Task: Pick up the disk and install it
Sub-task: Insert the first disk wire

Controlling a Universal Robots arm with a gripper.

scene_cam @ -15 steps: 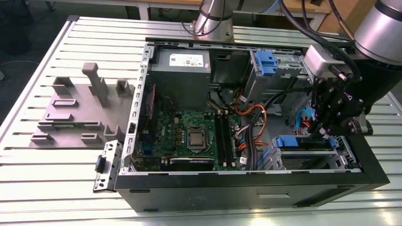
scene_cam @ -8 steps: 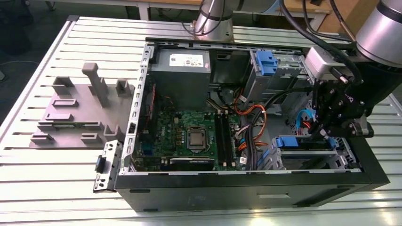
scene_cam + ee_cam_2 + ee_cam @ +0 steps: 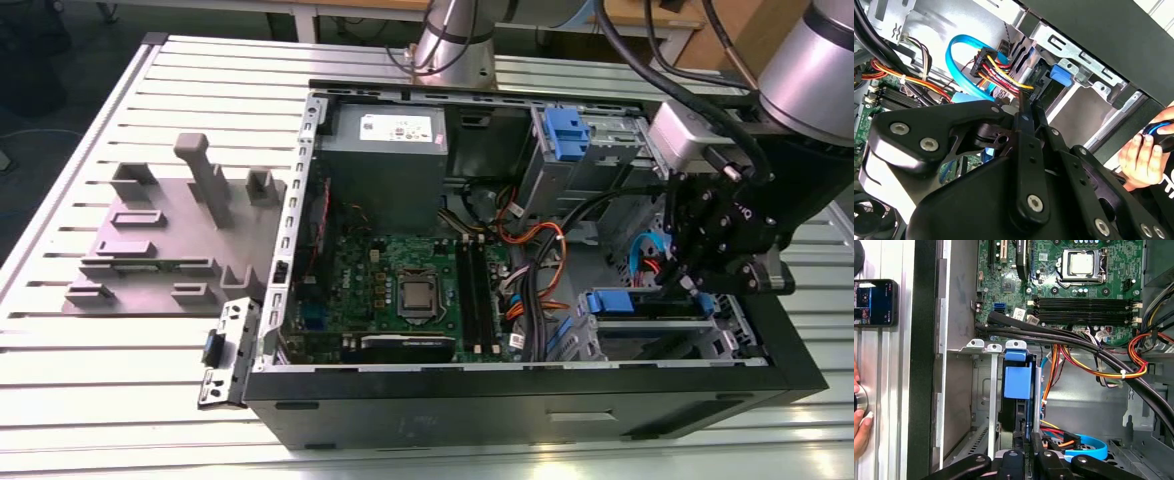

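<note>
Hovering at the exterior view's right, one gripper (image 3: pixel 714 262) over one disk (image 3: pixel 1018 385) in its cage; grip state unclear.

text: none legible | power supply sticker (image 3: pixel 396 127): print unreadable

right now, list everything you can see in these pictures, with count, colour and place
computer case: one, black, open, on the slatted table
table: one, white slats
motherboard: one, green, on the case floor
power-supply box: one, grey, far corner of the case
drive cage: one, silver, near corner at the exterior view's right
disk: one, blue rail frame showing, standing in the drive cage slot
fixture block: one, grey, on the table outside the case
phone: one, dark, on the table
person's hands: two, beside the case
gripper: one, black, over the drive cage
</note>
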